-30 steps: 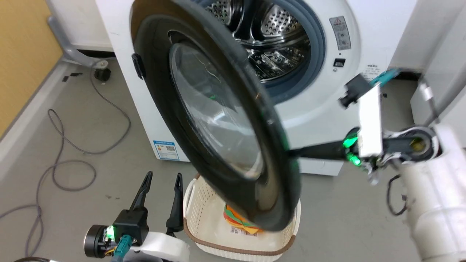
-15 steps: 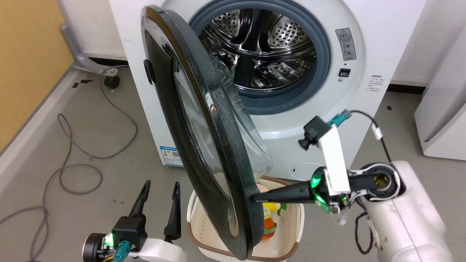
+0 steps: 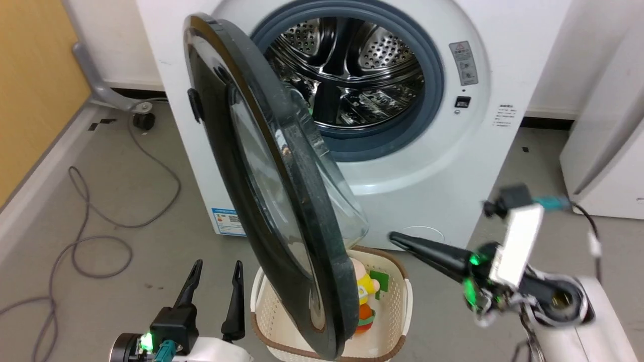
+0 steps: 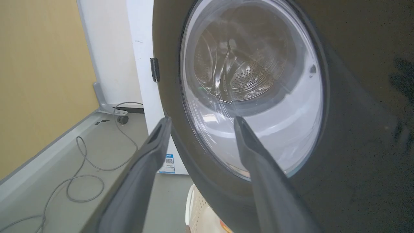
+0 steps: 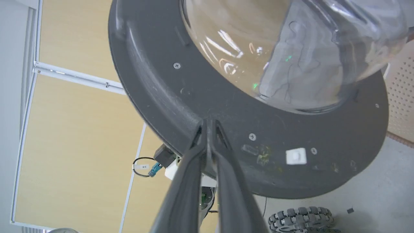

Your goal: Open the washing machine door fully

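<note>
Behind the washing machine door [image 3: 266, 191], basket [image 3: 271, 309] half hidden.

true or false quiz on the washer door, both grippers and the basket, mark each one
1. The washing machine door stands partly open. True.
2. The right gripper is clamped on the door. False: it is shut on nothing, and the head view shows its tips apart from the door.
3. The left gripper is open. True.
4. The laundry basket sits inside the drum. False: it stands on the floor under the door.
</note>
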